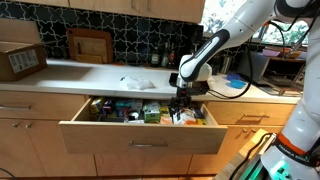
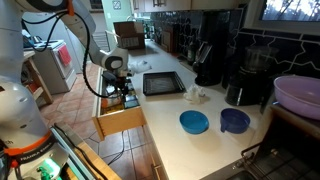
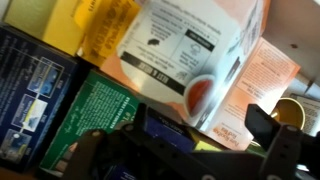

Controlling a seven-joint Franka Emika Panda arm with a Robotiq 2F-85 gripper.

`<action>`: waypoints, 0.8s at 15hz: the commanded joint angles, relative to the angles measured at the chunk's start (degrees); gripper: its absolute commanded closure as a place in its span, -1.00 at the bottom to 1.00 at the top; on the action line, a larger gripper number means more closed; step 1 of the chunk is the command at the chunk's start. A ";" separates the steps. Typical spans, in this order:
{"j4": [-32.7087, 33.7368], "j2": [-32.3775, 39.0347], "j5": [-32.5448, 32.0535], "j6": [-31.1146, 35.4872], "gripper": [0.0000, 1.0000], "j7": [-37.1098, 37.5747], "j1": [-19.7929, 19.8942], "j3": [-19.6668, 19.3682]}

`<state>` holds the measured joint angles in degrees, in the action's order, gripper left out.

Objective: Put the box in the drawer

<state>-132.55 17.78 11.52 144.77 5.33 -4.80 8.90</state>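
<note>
The arm reaches down over the open drawer (image 1: 140, 135), at its end nearest the robot's base, and the pincer (image 1: 181, 100) hangs just above what lies inside. In the wrist view the pincer (image 3: 185, 150) has its fingers (image 3: 90, 152) set wide apart, one at each lower side of the picture, with nothing clamped between them. The box (image 3: 190, 55), white and orange with printed panels, lies tilted in the drawer just beyond the fingertips, on top of other packets. Beside it are a green box (image 3: 95, 105), a dark blue box (image 3: 30, 90) and a yellow box (image 3: 95, 25). Whether the fingers touch the box cannot be told.

In an exterior view the drawer (image 2: 120, 122) sticks out from under the desk (image 2: 175, 145), with the pincer (image 2: 120, 95) over it. On the desk are a dark tray (image 2: 162, 83) and two blue bowls (image 2: 194, 122). A carton (image 1: 20, 60) stands at the far end of the desk (image 1: 100, 72).
</note>
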 commanded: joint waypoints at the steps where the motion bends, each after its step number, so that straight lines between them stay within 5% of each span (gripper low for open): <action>1: 0.56 -4.30 -10.62 -9.04 -1.00 13.84 -5.03 -5.13; 5: 6.21 -5.01 -16.43 -23.09 -1.00 22.61 -7.02 -4.42; 9: 11.36 -5.61 -9.96 -36.18 -1.00 22.67 -6.96 -2.39; 12: 11.52 -5.47 -10.83 -34.40 -1.00 22.73 -6.95 -2.38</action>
<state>-121.12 12.29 0.68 110.48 28.07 -11.76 6.51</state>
